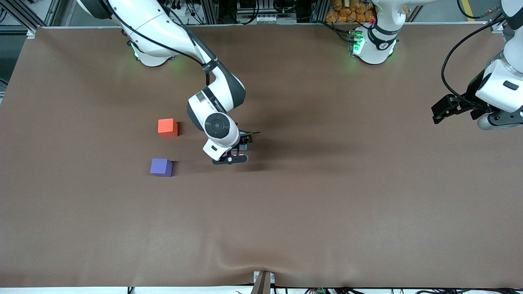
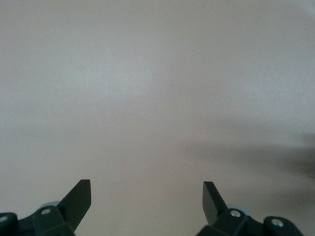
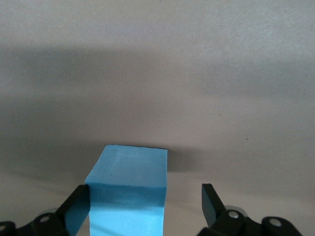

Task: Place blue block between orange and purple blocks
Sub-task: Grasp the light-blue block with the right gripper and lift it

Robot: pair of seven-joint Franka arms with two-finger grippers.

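Note:
The blue block (image 3: 129,187) shows clearly only in the right wrist view, standing on the table between the fingers of my right gripper (image 3: 145,190). One finger is at its side and the other stands apart from it, so the gripper is open. In the front view my right gripper (image 1: 238,149) is low over the table and hides most of the block. The orange block (image 1: 168,127) and the purple block (image 1: 161,167) lie toward the right arm's end from it, the purple one nearer the camera. My left gripper (image 1: 440,112) waits open and empty (image 2: 146,190) at the left arm's end.
The brown table cover (image 1: 327,204) has a raised wrinkle at its front edge near a small clamp (image 1: 262,281). A gap about one block wide lies between the orange and purple blocks.

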